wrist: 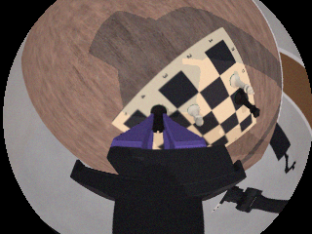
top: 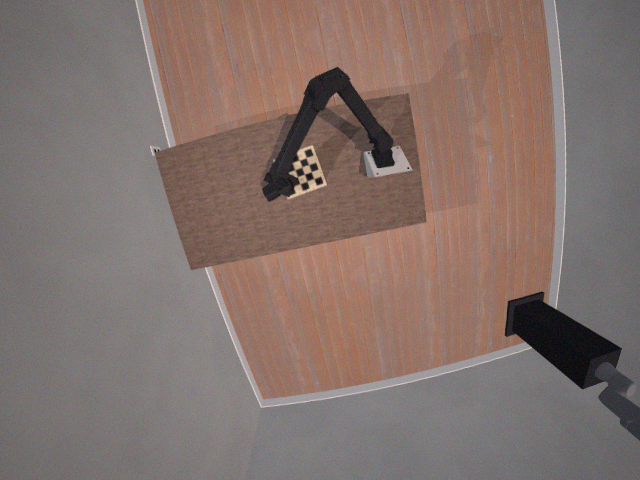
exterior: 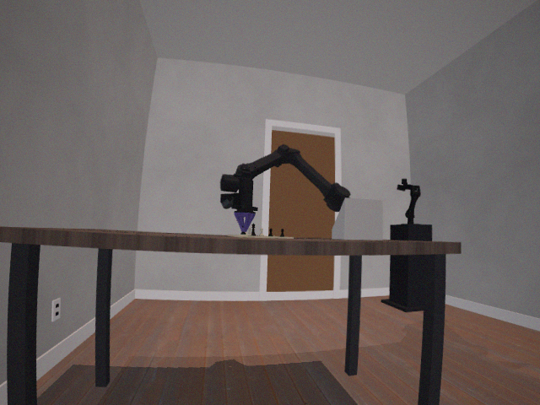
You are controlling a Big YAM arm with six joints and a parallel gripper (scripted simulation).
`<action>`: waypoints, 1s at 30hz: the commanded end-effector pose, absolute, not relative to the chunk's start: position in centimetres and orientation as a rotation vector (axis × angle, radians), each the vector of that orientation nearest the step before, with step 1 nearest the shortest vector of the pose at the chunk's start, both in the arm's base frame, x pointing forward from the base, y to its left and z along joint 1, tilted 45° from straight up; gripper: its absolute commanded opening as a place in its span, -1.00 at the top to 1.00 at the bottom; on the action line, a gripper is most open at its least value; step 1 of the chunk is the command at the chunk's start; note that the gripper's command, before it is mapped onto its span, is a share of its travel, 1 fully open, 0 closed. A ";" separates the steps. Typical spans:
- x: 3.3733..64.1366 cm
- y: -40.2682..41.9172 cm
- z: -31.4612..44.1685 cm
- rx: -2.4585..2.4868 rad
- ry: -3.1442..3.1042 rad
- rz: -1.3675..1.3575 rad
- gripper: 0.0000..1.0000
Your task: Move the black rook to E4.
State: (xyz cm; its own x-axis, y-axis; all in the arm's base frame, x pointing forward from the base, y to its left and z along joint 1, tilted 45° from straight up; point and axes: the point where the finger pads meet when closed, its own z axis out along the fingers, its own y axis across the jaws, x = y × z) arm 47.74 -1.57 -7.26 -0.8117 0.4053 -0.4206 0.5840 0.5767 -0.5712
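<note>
A small chessboard (top: 307, 172) lies on the brown table, and it also shows in the wrist view (wrist: 195, 94). My gripper (wrist: 158, 117), with purple fingers, is shut on a black piece, the black rook (wrist: 156, 117), at the board's near corner. In the side view the gripper (exterior: 244, 226) points straight down just over the board's left end. I cannot tell whether the rook's base touches the board. Two white pieces (wrist: 194, 111) (wrist: 237, 81) and a black piece (wrist: 245, 100) stand on other squares. The board's edge letters are too small to read.
The arm's grey base (top: 386, 162) stands on the table to the right of the board. A black pedestal with a second, small robot arm on it is beyond the table's right end. A brown door (exterior: 300, 209) is behind the table.
</note>
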 end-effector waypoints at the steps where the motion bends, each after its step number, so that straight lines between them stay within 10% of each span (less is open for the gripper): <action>1: 49.2 -1.4 -6.0 0.827 2.543 -1.038 1.00; 30: 48.8 -1.7 -6.9 0.820 2.550 -1.046 1.00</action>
